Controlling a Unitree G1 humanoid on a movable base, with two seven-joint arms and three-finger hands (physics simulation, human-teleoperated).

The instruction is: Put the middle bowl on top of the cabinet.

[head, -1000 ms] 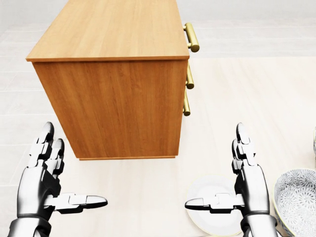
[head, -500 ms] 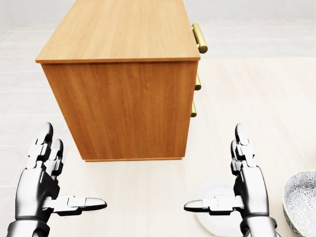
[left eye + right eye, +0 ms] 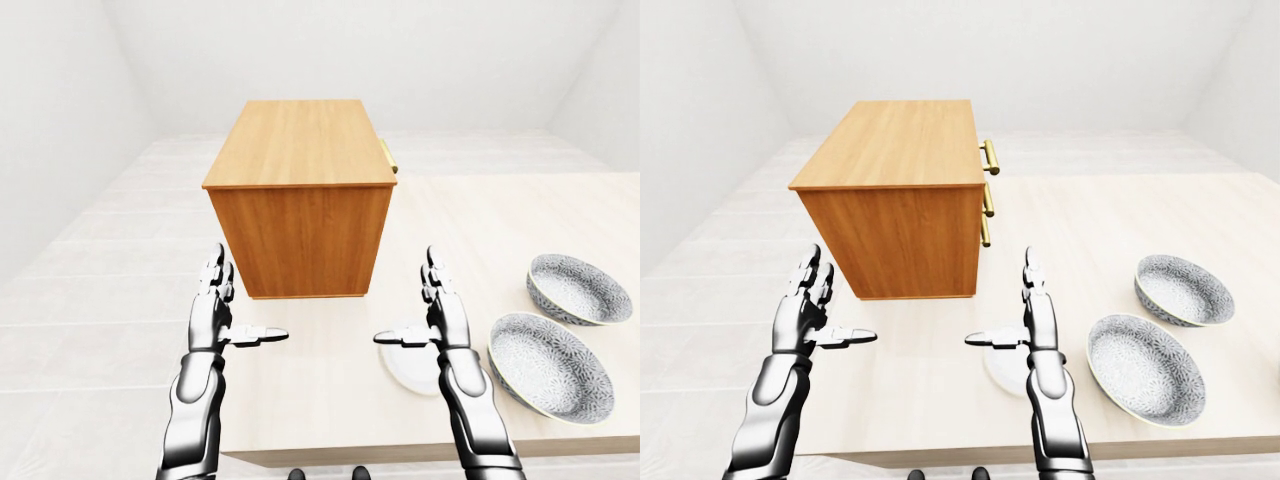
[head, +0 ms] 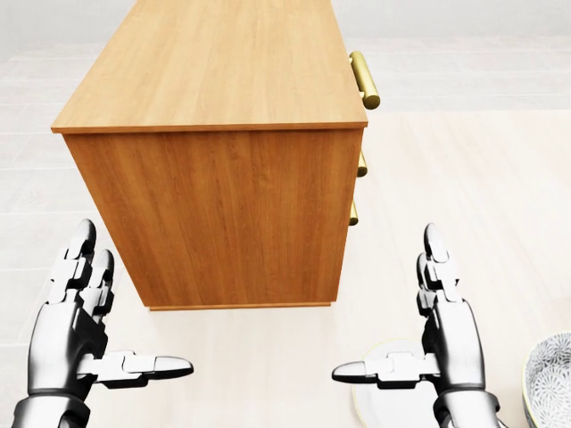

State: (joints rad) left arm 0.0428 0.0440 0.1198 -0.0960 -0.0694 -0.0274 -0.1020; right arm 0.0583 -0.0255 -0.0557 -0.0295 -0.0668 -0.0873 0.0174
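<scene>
The wooden cabinet (image 3: 300, 215) stands on a pale table (image 3: 480, 220), its flat top (image 3: 300, 140) bare and its brass handles (image 3: 989, 157) on the right side. Three bowls lie in a row at the right of the left-eye view. A plain white bowl (image 3: 405, 368) is partly behind my right hand. The grey patterned middle bowl (image 3: 548, 365) is beside it, and another patterned bowl (image 3: 578, 288) lies beyond. My left hand (image 3: 240, 310) and right hand (image 3: 415, 310) hover open below the cabinet, palms facing each other and holding nothing.
The table's near edge (image 3: 350, 452) runs along the bottom of the eye views. A pale tiled floor (image 3: 90, 300) lies to the left, with white walls behind. The head view shows only a sliver of the middle bowl (image 4: 551, 374) at its right edge.
The camera has moved: in the head view the cabinet has grown and shifted right and lower, and the bowls have slid toward the bottom right. Both hands keep the same open pose.
</scene>
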